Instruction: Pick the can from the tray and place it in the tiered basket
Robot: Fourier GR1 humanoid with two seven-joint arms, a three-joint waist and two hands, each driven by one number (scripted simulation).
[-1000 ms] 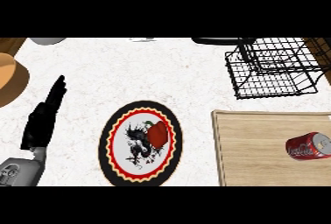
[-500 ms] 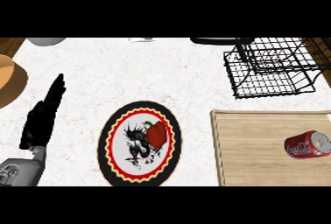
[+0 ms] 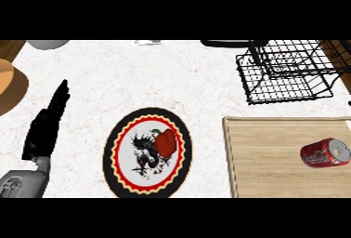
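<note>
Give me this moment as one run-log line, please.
can: lying on tray | tiered basket: no can inside | left hand: open, resting | right hand: fingertip just in view

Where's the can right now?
In the head view the red can lies on its side on the wooden tray, near the tray's right edge at the view's right, below the black wire tiered basket.
</note>
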